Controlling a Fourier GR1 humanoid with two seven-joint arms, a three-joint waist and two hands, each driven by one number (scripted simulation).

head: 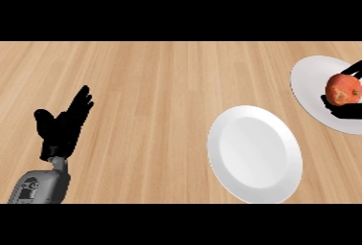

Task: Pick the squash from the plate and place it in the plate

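Observation:
An orange-red squash (343,89) is over the white plate (308,81) at the right edge of the head view. My right hand (341,110) comes in from that edge; its black fingers show above and below the squash and curl round it. Most of this hand is cut off by the frame. A second white plate (254,154) lies bare on the counter, lower and to the left of the first. My left hand (65,125) rests open at the far left, fingers pointing up, holding nothing.
The light wooden counter (163,86) stretches across the whole view, with a wide bare stretch between my left hand and the two plates.

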